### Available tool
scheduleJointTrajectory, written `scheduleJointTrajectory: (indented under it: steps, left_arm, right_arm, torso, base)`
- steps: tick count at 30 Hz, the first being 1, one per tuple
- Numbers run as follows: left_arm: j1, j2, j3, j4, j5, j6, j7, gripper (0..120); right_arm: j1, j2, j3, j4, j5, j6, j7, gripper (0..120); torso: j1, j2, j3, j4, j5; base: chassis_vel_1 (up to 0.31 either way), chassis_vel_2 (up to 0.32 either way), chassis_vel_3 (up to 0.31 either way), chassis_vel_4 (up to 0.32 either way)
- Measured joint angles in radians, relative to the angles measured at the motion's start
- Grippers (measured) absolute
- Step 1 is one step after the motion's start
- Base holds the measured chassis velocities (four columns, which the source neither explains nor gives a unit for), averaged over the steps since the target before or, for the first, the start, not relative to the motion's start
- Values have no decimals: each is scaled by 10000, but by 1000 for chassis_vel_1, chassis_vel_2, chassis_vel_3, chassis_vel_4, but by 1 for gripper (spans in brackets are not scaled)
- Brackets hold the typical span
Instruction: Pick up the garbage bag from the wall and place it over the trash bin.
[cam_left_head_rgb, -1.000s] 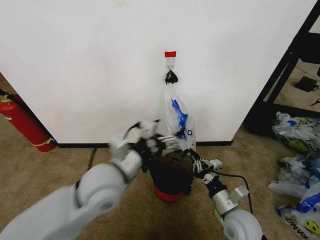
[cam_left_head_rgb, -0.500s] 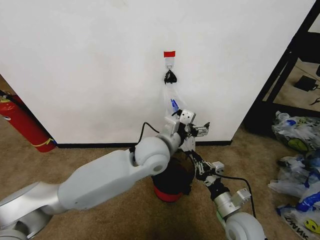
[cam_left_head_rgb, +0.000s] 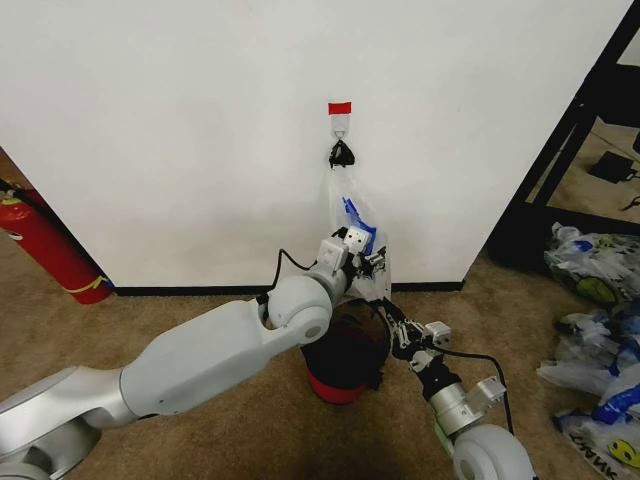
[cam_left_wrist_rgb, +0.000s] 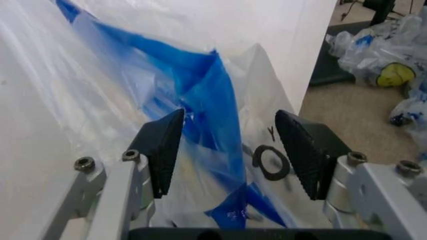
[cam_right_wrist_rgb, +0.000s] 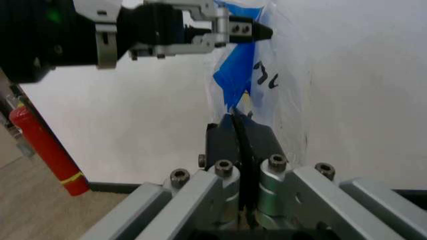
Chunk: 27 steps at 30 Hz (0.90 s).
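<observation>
The garbage bag (cam_left_head_rgb: 352, 222), thin white plastic with blue handles, hangs from a small hook (cam_left_head_rgb: 342, 150) on the white wall (cam_left_head_rgb: 180, 140). My left gripper (cam_left_head_rgb: 374, 262) is raised against the bag's lower half. In the left wrist view it (cam_left_wrist_rgb: 230, 150) is open, with the blue fold and black lettering of the bag (cam_left_wrist_rgb: 200, 90) between and behind its fingers. Just below, my right gripper (cam_left_head_rgb: 388, 315) is shut on the bag's bottom edge (cam_right_wrist_rgb: 232, 102), with its pads (cam_right_wrist_rgb: 230, 135) pressed together. The trash bin (cam_left_head_rgb: 345, 362), black with a red base, stands on the carpet under both grippers.
A red fire extinguisher (cam_left_head_rgb: 45, 250) leans at the wall's left end. Heaped smiley bags (cam_left_head_rgb: 600, 330) lie on the floor to the right, beside a black shelf frame (cam_left_head_rgb: 565, 150). A red tape strip (cam_left_head_rgb: 340, 107) sits above the hook.
My left arm swung down from left of the bin to the hanging bag, then shifted slightly left. The right gripper stayed at the bag's bottom.
</observation>
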Motion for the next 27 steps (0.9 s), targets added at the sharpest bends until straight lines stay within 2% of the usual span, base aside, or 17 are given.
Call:
scheduleJointTrajectory:
  steps: [6,8,12,15,24,27]
  left_arm:
    - [143,-190,82,207,344,-294,205,31]
    - [144,-216,83,234,358,-329,214,30]
    - [145,-242,27,305,367,-419,216,10]
    - [149,-164,9,274,347,-440,207,1]
    - [408,-120,-274,-35,350,-590,156,0]
    - [676,-114,-612,-276,340,-713,142,0]
  right_arm:
    - [-22,5,21,3,-1,-9,-2,0]
    - [-24,5,21,4,-1,-10,-3,0]
    - [-24,-9,24,8,-1,-13,-5,0]
    - [1,-11,34,-14,0,-13,-5,0]
    - [84,-3,29,-153,49,-7,46,0]
    - [109,-35,70,-204,57,-7,121,0]
  torso:
    - [0,2,0,0,0]
    - [0,2,0,0,0]
    - [0,2,0,-1,0]
    - [0,2,0,1,0]
    - [0,2,0,0,0]
    - [0,2,0,-2,0]
  base:
    - [0,0,0,0]
    - [0,0,0,0]
    - [0,0,0,0]
    - [0,0,0,0]
    - [0,0,0,0]
    - [0,0,0,0]
